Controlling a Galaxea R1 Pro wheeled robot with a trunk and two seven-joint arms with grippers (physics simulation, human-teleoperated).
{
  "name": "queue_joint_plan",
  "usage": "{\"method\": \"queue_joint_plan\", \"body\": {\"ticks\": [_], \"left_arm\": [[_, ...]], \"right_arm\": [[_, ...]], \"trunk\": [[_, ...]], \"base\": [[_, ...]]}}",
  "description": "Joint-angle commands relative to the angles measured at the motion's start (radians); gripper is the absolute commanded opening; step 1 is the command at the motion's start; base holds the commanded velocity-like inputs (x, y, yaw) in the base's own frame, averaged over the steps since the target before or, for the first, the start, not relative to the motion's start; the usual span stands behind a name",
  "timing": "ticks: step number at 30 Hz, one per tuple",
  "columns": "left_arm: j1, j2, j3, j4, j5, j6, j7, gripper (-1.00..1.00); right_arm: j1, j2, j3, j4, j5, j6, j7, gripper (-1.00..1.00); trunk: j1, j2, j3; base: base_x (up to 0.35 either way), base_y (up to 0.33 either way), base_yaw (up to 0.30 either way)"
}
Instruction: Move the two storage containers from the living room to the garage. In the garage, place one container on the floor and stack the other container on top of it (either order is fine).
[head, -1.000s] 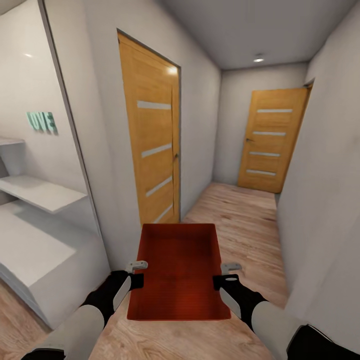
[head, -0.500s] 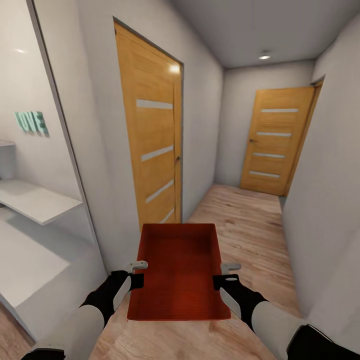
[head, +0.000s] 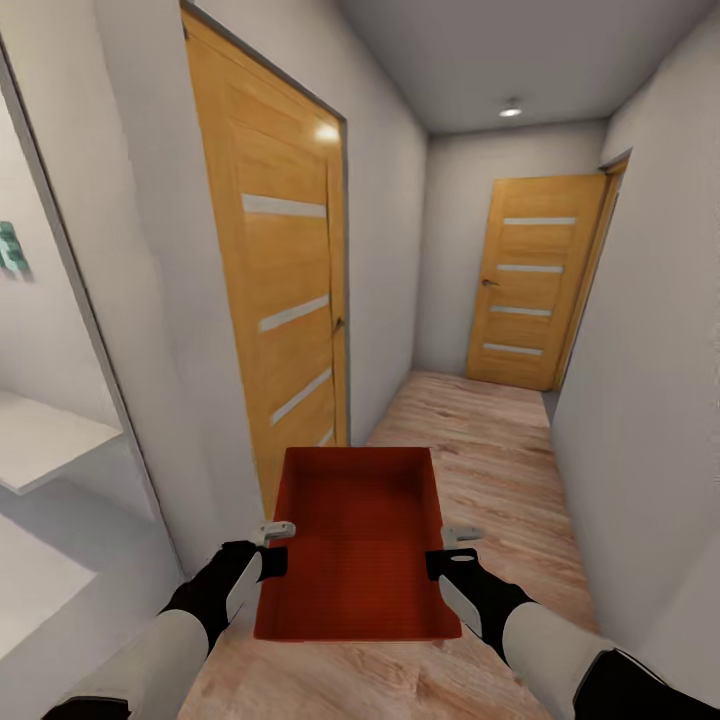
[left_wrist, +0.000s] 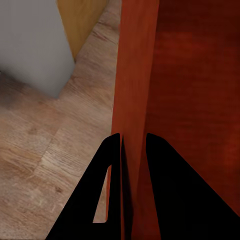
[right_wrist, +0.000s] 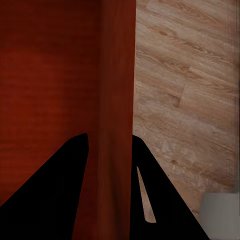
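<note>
I carry one orange-red storage container (head: 358, 540) in front of me, level and above a light wood plank floor in a narrow hallway. My left gripper (head: 274, 548) is shut on its left wall, and the left wrist view shows black fingers (left_wrist: 112, 190) clamped either side of that thin wall (left_wrist: 134, 100). On the opposite side my right gripper (head: 446, 551) is shut on the right wall, with the right wrist view showing fingers (right_wrist: 75, 165) pinching the wall (right_wrist: 116, 100). The bin is empty.
A wooden door (head: 275, 310) with pale slats is close on the left wall. Another wooden door (head: 528, 285) closes the far end of the hallway. A pale wall (head: 640, 400) runs along the right. White shelves (head: 50, 440) sit in an opening at far left.
The view has advanced down the hallway and turned slightly; the left door looms larger and the shelf opening slid out at the left. Both grippers keep the same hold on the container.
</note>
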Motion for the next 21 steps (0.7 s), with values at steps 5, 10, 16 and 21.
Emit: {"method": "queue_joint_plan", "body": {"ticks": [5, 10, 16, 21], "left_arm": [[0.001, 0.0, 0.003, -0.001, 0.014, 0.005, 0.012, -1.0], [0.001, 0.001, 0.003, -0.001, 0.014, 0.005, 0.012, -1.0], [0.001, 0.001, 0.003, -0.001, 0.014, 0.005, 0.012, -1.0], [0.001, 0.001, 0.003, -0.001, 0.014, 0.005, 0.012, -1.0]], "right_arm": [[-0.001, -0.001, -0.03, -0.003, 0.026, 0.007, -0.063, -1.0], [-0.001, -0.001, -0.03, -0.003, 0.026, 0.007, -0.063, -1.0], [-0.001, -0.002, -0.03, -0.003, 0.027, 0.007, -0.063, -1.0], [-0.001, -0.002, -0.03, -0.003, 0.027, 0.007, -0.063, -1.0]], "trunk": [[0.001, -0.001, 0.0], [0.001, -0.001, 0.0], [0.001, -0.001, 0.0], [0.001, -0.001, 0.0]], "base": [[0.321, 0.078, -0.241], [0.321, 0.078, -0.242], [0.321, 0.078, -0.242], [0.321, 0.078, -0.242]]}}
